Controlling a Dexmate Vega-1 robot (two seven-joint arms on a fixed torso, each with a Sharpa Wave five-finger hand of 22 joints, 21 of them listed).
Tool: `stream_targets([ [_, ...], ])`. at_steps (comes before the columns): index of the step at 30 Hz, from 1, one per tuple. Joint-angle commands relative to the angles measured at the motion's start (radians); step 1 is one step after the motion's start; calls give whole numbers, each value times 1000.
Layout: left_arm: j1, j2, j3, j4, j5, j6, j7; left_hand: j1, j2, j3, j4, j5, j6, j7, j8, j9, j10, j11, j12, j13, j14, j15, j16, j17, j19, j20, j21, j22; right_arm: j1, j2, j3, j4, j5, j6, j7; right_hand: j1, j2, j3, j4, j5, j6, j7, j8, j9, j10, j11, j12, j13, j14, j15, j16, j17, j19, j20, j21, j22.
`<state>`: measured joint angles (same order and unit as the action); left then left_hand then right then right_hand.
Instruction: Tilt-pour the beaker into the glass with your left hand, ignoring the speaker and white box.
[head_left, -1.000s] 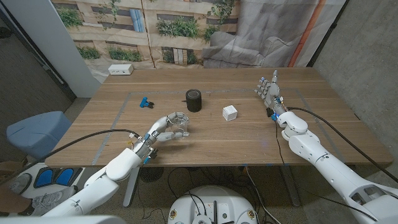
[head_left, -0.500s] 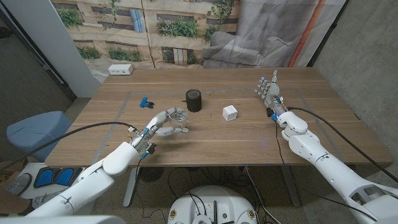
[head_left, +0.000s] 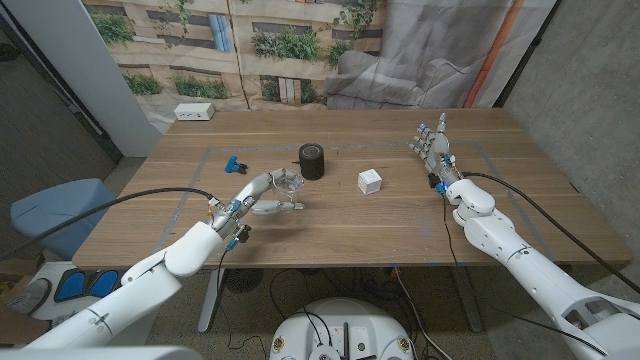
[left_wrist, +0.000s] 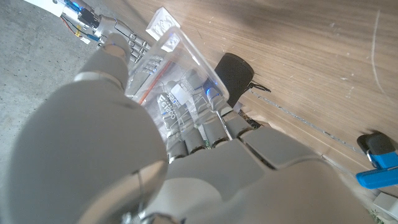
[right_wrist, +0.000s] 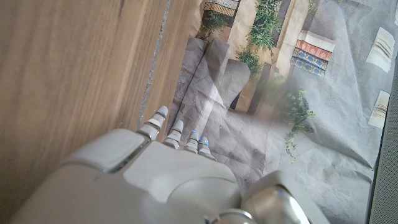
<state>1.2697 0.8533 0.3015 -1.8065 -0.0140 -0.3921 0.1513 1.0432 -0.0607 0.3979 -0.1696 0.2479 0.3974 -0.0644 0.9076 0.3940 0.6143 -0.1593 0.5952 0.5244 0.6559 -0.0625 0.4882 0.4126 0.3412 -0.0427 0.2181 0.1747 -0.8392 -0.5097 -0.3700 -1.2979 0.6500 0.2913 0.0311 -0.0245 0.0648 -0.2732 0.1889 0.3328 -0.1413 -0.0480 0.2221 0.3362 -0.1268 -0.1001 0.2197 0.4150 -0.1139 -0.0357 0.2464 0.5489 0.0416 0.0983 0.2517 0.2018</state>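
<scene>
- Beaker (head_left: 285, 184): clear, with printed graduations; gripped in the left hand (head_left: 255, 197) and carried above the table (head_left: 330, 235), near the middle and just in front of the speaker (head_left: 311, 161). In the left wrist view the fingers (left_wrist: 205, 127) wrap the beaker wall (left_wrist: 171, 81) from one side, which leaves the rim free for pouring.
- Beaker attitude: it appears raised and somewhat tilted, rim toward the speaker. Whether liquid is inside cannot be told.
- Glass: no separate glass can be made out on the table; it may be hidden behind the left hand or be too clear to see. The pour target therefore cannot be placed.
- Speaker: black cylinder, upright, just beyond the beaker. It is a distractor, so the tilt likely needs to stay clear of it.
- White box (head_left: 370, 181): stands to the right of the speaker, well apart from the left hand. Also a distractor.
- Right hand (head_left: 433, 147): held up over the right side of the table, fingers apart and extended, holding nothing. It has no role in the task, which would explain why it is parked clear of the work area.
- Blue object (head_left: 233, 163): lies on the table near the left hand; a white power strip (head_left: 194, 112) sits at the far edge.
- Stage, as judged: beaker lifted, pour not confirmed.
</scene>
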Motion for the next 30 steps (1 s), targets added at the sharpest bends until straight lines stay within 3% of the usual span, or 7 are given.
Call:
stream_targets([
  [1,-2,28,-13,-69,56,96,19,47,103,5,8,7,20,-4,10,-4,40,-43,-8,-3,4,-159,-4,-1,9,-38,-1,3,0,0,0,1,0,0,0,3,87,-7,0,6,-5,-1,5,2,-9,3,6,5,-5,-20,3,6,1,6,7,5],
  [19,-32,97,-5,-180,186,268,9,43,112,9,5,15,2,-6,-3,-27,36,-44,-23,-7,1,-158,-15,2,4,-32,-6,2,0,0,0,1,0,0,0,3,87,-7,0,6,-5,-1,5,2,-9,3,6,5,-5,-20,3,6,1,6,7,5],
  [30,-83,145,23,-230,199,376,-81,41,118,14,4,20,9,-10,-3,-39,40,-44,-28,-7,3,-158,-24,-1,9,-32,-6,2,0,0,0,0,0,0,0,3,87,-7,0,6,-5,-1,5,2,-9,3,6,5,-5,-20,3,6,1,6,7,5],
])
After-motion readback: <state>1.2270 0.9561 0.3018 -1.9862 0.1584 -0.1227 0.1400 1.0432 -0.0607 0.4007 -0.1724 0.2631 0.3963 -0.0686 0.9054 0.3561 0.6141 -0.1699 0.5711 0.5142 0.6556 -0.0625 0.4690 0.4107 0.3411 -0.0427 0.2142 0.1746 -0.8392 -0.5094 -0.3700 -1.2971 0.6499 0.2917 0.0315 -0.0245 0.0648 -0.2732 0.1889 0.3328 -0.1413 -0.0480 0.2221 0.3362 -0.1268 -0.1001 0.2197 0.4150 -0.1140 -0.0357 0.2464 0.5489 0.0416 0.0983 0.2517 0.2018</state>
